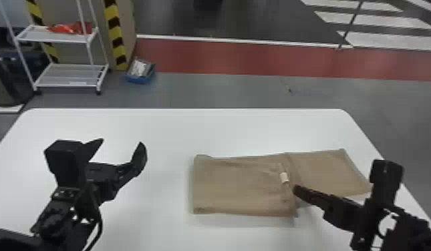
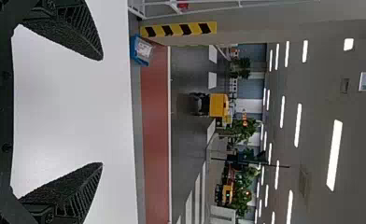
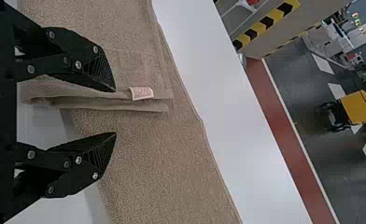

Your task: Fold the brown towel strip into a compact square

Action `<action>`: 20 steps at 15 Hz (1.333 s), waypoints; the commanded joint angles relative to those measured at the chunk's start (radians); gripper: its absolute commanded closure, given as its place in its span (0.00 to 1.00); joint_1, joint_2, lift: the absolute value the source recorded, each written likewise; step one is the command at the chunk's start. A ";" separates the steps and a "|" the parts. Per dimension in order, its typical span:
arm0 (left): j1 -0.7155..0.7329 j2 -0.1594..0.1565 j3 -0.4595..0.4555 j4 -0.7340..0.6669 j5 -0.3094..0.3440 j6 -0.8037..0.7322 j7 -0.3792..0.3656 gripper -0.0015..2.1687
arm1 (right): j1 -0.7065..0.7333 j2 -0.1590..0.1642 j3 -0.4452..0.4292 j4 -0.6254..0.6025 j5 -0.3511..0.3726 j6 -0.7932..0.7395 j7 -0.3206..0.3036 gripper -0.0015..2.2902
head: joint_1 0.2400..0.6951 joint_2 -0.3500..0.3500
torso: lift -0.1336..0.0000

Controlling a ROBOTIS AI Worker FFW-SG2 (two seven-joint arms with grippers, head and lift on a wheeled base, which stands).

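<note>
Brown towel strip [image 1: 241,187] lies part-folded near the tabletop's [image 1: 164,133] right edge; right gripper [image 1: 296,190] above it, left gripper [image 1: 122,142] leftward; left gapes wide, right is part-open, both empty.

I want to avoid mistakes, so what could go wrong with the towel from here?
The open right pincer is close to the folded edge, so it might push this out of line. The edge's layers look slightly apart, so it may catch only one. The label sticks out and could get pinched.
</note>
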 commanded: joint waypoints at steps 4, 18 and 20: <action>0.007 0.000 0.000 0.003 -0.002 -0.001 -0.002 0.04 | -0.058 -0.005 0.014 0.038 0.021 0.020 -0.004 0.29 | 1.00 0.31 | 0.07; 0.012 0.002 0.010 0.003 -0.002 -0.020 -0.005 0.04 | -0.124 -0.007 0.089 0.096 0.079 0.100 -0.001 0.45 | 1.00 0.38 | 0.07; 0.012 0.002 0.010 0.003 -0.002 -0.020 -0.005 0.04 | -0.123 -0.007 0.089 0.093 0.078 0.115 -0.003 0.45 | 1.00 0.38 | 0.07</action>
